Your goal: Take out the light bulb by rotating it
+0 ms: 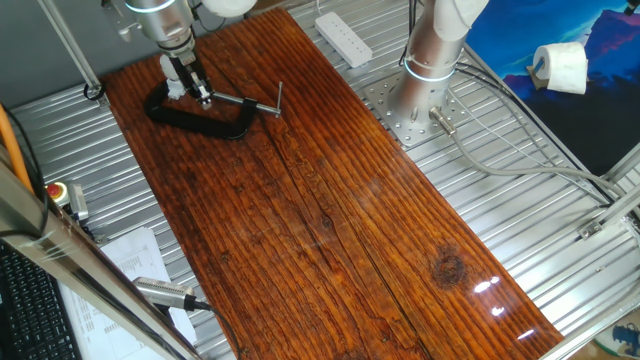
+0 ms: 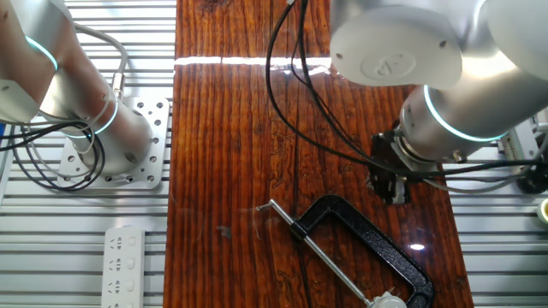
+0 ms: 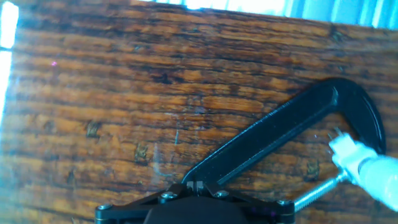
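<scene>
Near the far end of the wooden tabletop (image 1: pixel 330 220), light bulb (image 2: pixel 387 300) clamped in the black C-clamp (image 1: pixel 200 112), open boards stretching toward the near edge. Above the clamp, arm pointing down, fingers (image 1: pixel 190 85) well above and to one side of the bulb; spread impossible to tell.

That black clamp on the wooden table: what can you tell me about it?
The black C-clamp looks like painted metal, a curved C-shaped frame lying flat on the brown wooden table. A bare steel screw bar runs across its open side and ends in a thin crossbar handle. A small white light bulb sits at the screw's inner end, inside the frame. The fingers hover well above and to one side of that end; they do not touch the clamp.
</scene>
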`<act>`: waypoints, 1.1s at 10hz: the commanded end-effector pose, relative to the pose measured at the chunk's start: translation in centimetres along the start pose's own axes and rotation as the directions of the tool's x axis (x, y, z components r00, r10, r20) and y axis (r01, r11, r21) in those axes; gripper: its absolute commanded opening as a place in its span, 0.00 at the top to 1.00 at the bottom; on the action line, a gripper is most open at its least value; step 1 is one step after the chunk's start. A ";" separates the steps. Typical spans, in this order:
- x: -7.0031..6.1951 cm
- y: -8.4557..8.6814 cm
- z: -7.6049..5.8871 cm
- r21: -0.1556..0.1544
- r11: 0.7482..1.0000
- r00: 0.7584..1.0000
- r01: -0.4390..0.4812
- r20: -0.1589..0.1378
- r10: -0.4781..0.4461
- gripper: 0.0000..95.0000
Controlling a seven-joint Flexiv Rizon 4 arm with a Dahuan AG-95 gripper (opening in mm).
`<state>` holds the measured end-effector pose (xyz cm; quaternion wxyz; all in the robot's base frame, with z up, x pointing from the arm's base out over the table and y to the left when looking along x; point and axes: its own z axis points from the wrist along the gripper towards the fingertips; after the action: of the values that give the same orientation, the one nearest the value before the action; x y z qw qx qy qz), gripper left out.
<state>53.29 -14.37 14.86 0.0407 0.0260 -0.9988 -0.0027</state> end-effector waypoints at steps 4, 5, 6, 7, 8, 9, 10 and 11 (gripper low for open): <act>-1.2 -4.5 0.1 0.037 0.996 0.997 0.079 0.013 -0.080 1.00; -1.5 -6.5 0.1 0.038 0.994 0.995 0.100 0.009 -0.100 1.00; -1.5 -7.4 0.0 0.038 0.993 0.994 0.111 0.003 -0.111 1.00; -1.5 -7.8 0.0 0.036 0.992 0.993 0.118 0.002 -0.118 1.00; -1.5 -7.9 0.0 0.035 0.990 0.991 0.136 0.001 -0.136 1.00; -1.5 -7.9 0.0 0.033 0.990 0.990 0.140 0.002 -0.140 1.00; -1.5 -7.9 0.0 0.025 0.994 0.994 0.107 0.009 -0.108 1.00; -1.5 -7.9 0.0 0.032 0.997 0.998 0.067 0.009 -0.067 1.00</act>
<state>55.23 -22.22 14.68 0.0360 0.0917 -0.9951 0.0043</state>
